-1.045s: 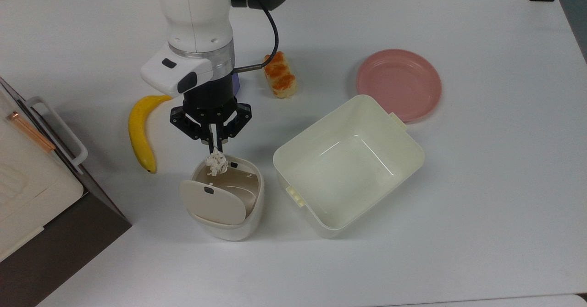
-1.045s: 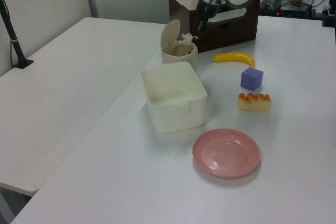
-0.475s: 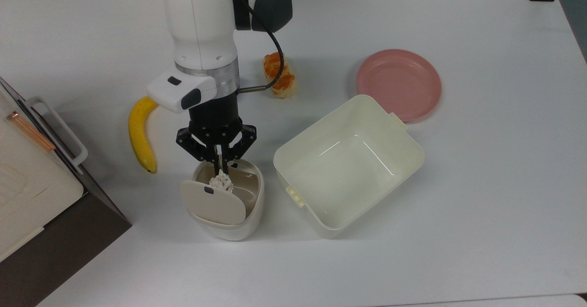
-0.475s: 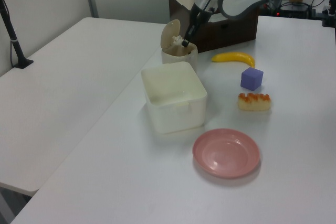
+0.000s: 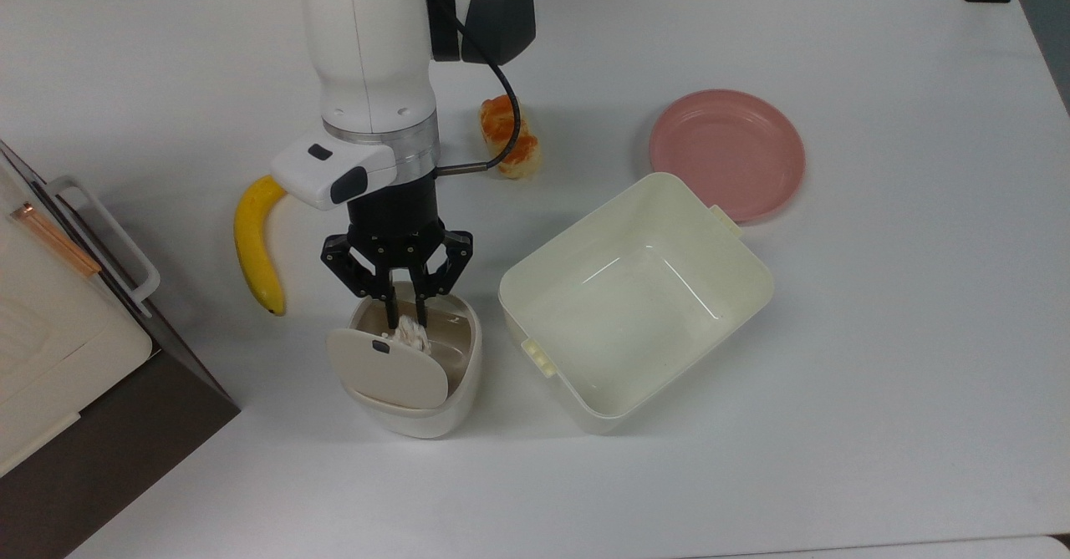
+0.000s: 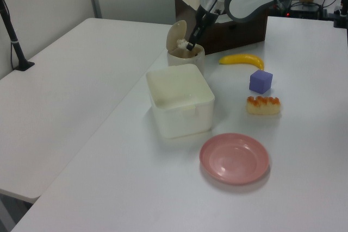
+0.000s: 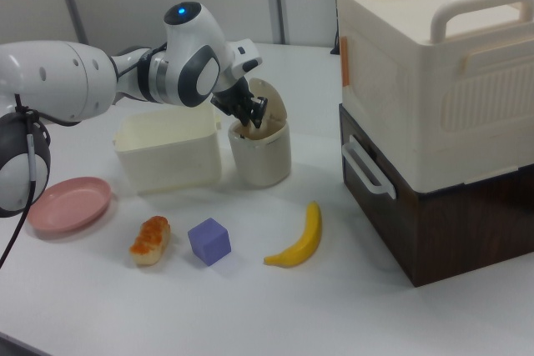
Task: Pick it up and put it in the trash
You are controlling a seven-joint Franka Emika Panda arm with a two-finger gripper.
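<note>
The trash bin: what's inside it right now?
Inside the trash bin, under its raised lid, the claw is letting go of the paper ball within the opening. The lid and claw hide the bin's bottom.

No text, label, brand, number or sign can be read on anything in these views.
</note>
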